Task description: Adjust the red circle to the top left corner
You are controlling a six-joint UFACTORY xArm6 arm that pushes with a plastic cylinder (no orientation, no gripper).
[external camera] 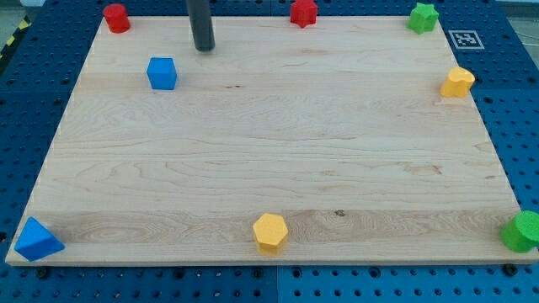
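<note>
The red circle (116, 18) stands at the board's top left corner, right on the edge. My tip (204, 48) rests on the wooden board (278, 143) well to the right of the red circle and slightly lower, apart from it. A blue cube (162, 73) sits below and left of my tip, not touching it.
A red star (303, 13) is at the top edge, middle. A green star (423, 17) is at the top right corner, a yellow block (457, 82) below it. A yellow hexagon (270, 232), a blue triangle (36, 240) and a green circle (523, 231) line the bottom edge.
</note>
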